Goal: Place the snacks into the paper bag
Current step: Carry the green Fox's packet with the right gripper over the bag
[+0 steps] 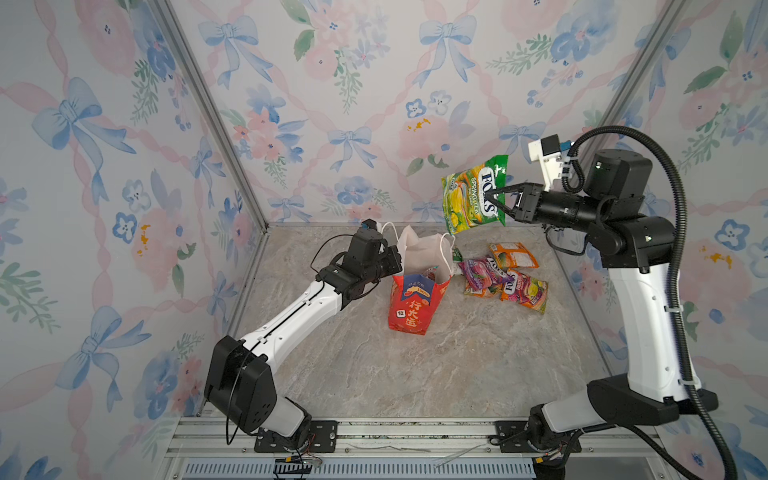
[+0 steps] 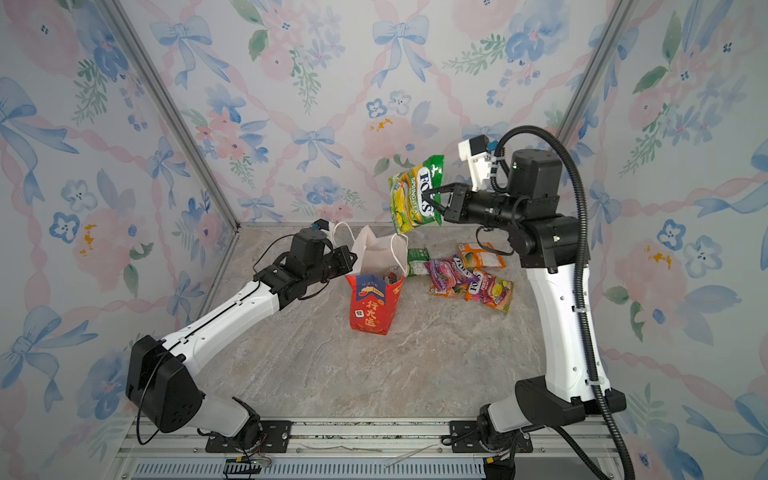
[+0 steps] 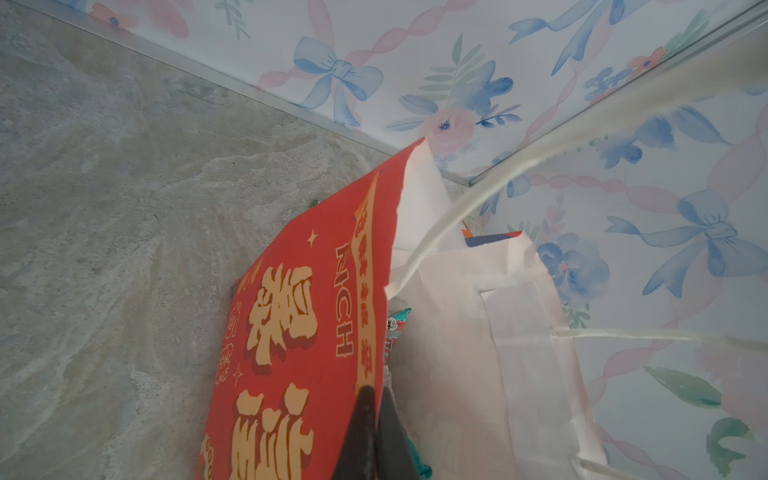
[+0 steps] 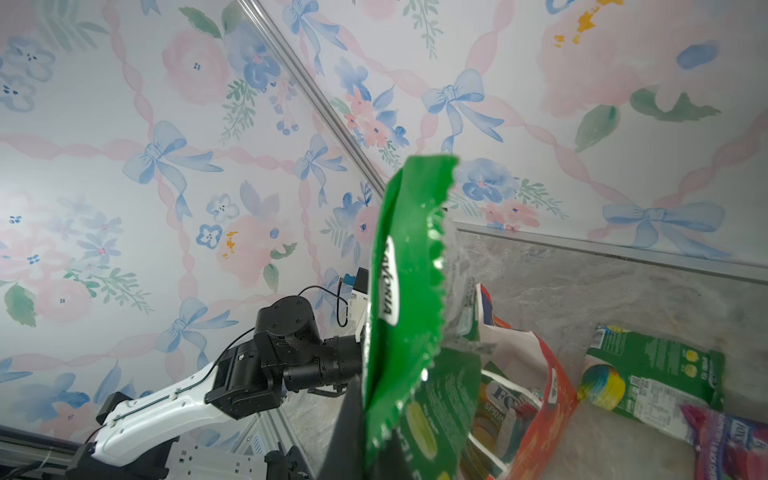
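Observation:
The red paper bag stands open on the table's middle. My left gripper is shut on its side wall at the rim, one finger outside, one inside. My right gripper is shut on a green "FOX'S" snack packet, held high, just right of and behind the bag's mouth. Right of the bag lie a purple packet, an orange one, an orange-pink one and a green one. More packets sit inside the bag.
The bag's white cord handles stick up at its mouth, and one crosses the left wrist view. Floral walls close in the marble table at the back and both sides. An aluminium rail runs along the front.

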`<action>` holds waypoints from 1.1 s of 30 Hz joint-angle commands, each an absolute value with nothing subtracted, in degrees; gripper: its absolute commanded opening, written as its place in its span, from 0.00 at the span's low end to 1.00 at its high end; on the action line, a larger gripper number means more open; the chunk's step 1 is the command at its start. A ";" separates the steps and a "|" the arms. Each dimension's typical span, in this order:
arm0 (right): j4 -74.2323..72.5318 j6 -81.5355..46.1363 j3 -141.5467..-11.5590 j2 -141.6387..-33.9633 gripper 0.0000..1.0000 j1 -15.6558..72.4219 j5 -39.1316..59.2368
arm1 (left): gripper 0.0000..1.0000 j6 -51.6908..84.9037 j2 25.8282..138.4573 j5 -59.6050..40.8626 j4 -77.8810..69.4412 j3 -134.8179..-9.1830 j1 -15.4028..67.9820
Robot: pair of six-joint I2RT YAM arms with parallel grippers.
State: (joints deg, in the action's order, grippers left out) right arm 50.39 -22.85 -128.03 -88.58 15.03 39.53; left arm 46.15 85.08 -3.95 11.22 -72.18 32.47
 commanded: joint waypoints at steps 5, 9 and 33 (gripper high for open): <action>58.24 -16.18 -142.31 -99.71 0.00 22.93 32.08 | 0.00 45.35 86.91 -4.92 11.56 -73.19 32.91; 59.98 -14.25 -144.23 -102.74 0.00 25.75 28.15 | 0.00 45.20 86.69 -4.90 11.56 -73.13 32.93; 76.35 1.82 -140.34 -103.74 0.00 29.74 16.09 | 0.00 45.26 85.95 -4.65 11.60 -71.99 32.87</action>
State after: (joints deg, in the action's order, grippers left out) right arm 75.18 -1.63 -141.38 -105.86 29.28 17.06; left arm 46.15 85.73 -3.95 10.79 -72.34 32.58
